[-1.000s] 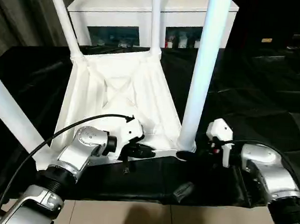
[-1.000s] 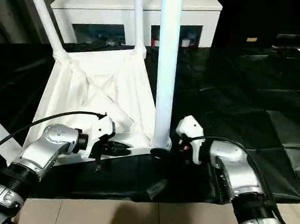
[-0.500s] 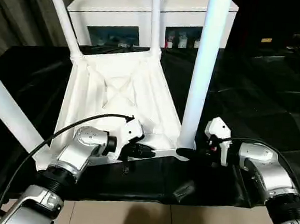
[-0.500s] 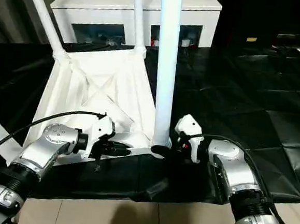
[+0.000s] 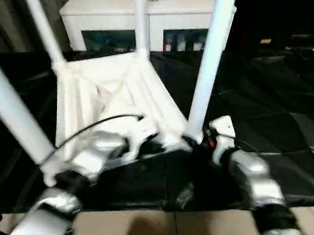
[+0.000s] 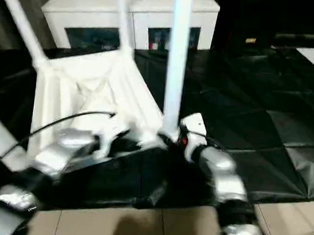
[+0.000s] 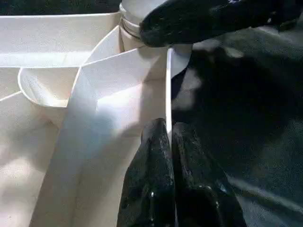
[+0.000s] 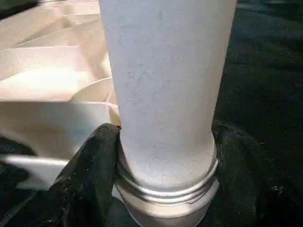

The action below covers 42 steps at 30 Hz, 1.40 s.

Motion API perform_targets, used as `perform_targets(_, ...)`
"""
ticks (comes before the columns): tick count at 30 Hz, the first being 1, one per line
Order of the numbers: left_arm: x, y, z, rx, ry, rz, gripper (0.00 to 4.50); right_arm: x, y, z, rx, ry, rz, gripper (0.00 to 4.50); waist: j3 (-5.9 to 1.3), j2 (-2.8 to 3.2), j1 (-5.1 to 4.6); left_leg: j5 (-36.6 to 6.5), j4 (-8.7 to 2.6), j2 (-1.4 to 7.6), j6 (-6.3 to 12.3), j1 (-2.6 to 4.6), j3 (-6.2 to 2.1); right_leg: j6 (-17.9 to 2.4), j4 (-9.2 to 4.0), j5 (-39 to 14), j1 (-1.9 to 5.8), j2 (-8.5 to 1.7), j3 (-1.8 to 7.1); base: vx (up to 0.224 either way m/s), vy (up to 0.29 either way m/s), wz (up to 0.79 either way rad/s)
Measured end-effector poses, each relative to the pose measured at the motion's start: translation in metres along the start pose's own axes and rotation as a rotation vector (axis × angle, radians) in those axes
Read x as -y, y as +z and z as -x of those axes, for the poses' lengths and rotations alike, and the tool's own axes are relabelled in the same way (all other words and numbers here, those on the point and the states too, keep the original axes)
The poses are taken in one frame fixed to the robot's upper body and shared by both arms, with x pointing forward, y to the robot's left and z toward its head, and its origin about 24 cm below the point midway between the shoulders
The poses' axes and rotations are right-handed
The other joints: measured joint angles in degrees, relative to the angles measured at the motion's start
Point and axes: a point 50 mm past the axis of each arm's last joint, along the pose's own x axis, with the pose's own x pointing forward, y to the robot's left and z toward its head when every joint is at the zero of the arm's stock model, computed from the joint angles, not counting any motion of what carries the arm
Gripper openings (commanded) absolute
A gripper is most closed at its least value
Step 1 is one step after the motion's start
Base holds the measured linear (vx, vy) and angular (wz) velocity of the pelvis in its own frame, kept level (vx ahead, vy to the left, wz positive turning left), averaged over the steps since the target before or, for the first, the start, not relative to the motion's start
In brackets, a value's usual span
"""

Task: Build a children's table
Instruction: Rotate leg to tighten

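The children's table lies upside down on the black sheet, its white ribbed tabletop (image 5: pixel 110 86) facing up with four white legs standing in its corner sockets. My left gripper (image 7: pixel 168 127) is shut on the tabletop's thin near rim (image 7: pixel 168 85), pinching it between both fingers. My right gripper (image 8: pixel 165 137) is shut on the base of the near right leg (image 5: pixel 207 72), with one black finger (image 8: pixel 92 161) on each side just above the socket collar. In the head views both grippers sit at the tabletop's near edge, the left (image 5: pixel 155 145) beside the right (image 5: pixel 193 145).
A white cabinet with glass doors (image 5: pixel 100 9) stands behind the table. The black sheet (image 5: pixel 267 104) stretches to the right and ends near me at a tiled floor (image 5: pixel 137 230). The near left leg (image 5: pixel 10 111) slants across the left side.
My right gripper has moved in to the near right leg's base and closed around it. The left gripper stays on the rim. The head camera has shifted and the picture has blurred.
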Motion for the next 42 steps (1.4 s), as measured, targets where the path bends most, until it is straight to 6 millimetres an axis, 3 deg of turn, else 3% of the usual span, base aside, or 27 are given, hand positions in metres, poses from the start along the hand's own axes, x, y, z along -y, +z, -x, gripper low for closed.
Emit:
perform_targets(5,0.003,0.016,-0.025,-0.007,0.117,0.014,0.0,-0.003,0.008,-0.02,-0.011,-0.27,-0.059,2.66,-0.01,0.03,0.14,-0.01,0.0,-0.14,0.01,-0.07,-0.06,-0.1,-0.06,0.06,0.1,-0.06,0.04,0.0,0.0,0.0)
perform_targets(11,0.004,0.021,-0.031,-0.007,0.15,-0.007,0.0,-0.004,0.012,-0.024,0.004,-0.353,-0.074,2.66,-0.03,0.06,0.57,-0.02,-0.07,-0.13,0.03,-0.26,-0.14,-0.05,-0.12,0.02,0.06,-0.08,-0.13,0.0,0.0,0.0)
perform_targets(13,0.005,0.021,-0.031,-0.005,0.149,-0.009,0.0,-0.004,0.012,-0.024,0.013,-0.357,-0.069,3.22,-0.01,0.04,0.65,-0.01,-0.07,-0.12,0.03,-0.27,-0.14,-0.05,-0.12,0.02,0.04,-0.08,-0.14,0.0,0.0,0.0)
perform_targets(15,0.004,0.021,-0.03,-0.003,0.143,-0.013,0.0,-0.004,0.011,-0.023,0.023,-0.35,-0.08,3.39,-0.01,0.04,0.65,-0.01,-0.07,-0.12,0.03,-0.31,-0.14,-0.05,-0.11,0.02,0.0,-0.08,-0.12,0.0,0.0,0.0)
perform_targets(19,0.0,0.017,-0.024,-0.001,0.131,-0.009,0.0,-0.006,0.013,-0.023,0.043,-0.245,-0.111,3.46,-0.01,0.05,-0.06,-0.01,-0.07,-0.08,0.03,-0.31,-0.14,-0.05,-0.1,0.02,-0.06,-0.05,-0.13,0.0,0.0,0.0)
perform_targets(30,-0.001,-0.01,0.021,0.006,-0.144,-0.078,0.0,0.025,0.001,0.043,-0.074,0.343,0.184,3.46,-0.02,0.11,0.77,-0.03,-0.12,0.07,0.03,-0.28,-0.09,0.02,-0.08,-0.03,-0.03,0.0,-0.23,0.0,0.0,0.0)
perform_targets(42,-0.002,-0.018,0.036,-0.001,-0.235,-0.096,0.0,0.02,0.002,0.051,-0.118,0.495,0.239,3.46,0.0,0.1,1.54,-0.03,-0.12,0.07,0.02,-0.29,-0.03,0.01,-0.07,-0.02,-0.07,-0.01,-0.18,0.0,0.0,0.0)
